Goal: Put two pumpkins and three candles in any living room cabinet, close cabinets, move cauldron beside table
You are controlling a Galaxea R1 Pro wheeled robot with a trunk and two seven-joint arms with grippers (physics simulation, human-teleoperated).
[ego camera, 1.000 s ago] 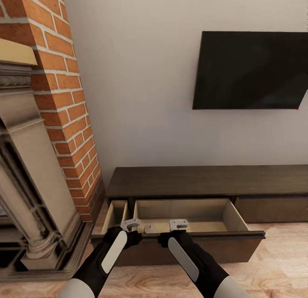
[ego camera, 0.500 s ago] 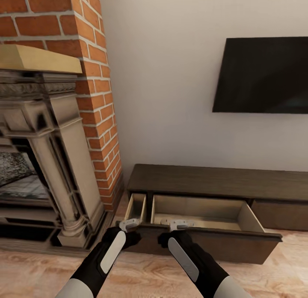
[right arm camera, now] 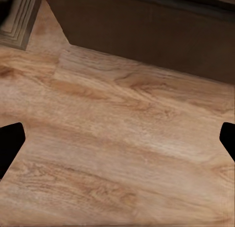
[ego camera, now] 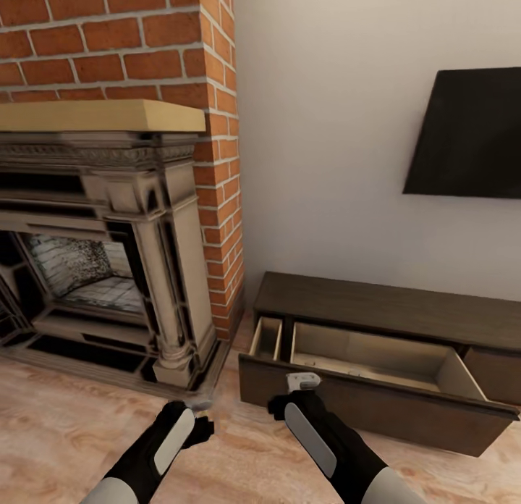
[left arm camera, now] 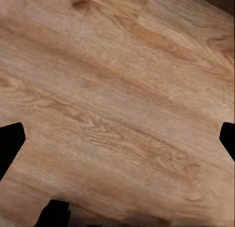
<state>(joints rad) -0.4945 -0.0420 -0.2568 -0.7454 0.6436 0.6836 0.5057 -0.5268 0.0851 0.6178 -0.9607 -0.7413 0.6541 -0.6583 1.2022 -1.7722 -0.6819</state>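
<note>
- Beside the brick fireplace, the cabinet stands with its drawer pulled out.
- Both grippers, left and right, hang spread apart over wood floor.

Brick fireplace, pale wall, black TV, seemingly wooden floor

Dark brown cabinet — red-brick chimney

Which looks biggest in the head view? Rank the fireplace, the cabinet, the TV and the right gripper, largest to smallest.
1. Fireplace, though it stands farther from the camera.
2. Cabinet, cut off at the frame edge.
3. TV, also cut off, so its rank against the cabinet is unsure.
4. Right gripper.
</note>
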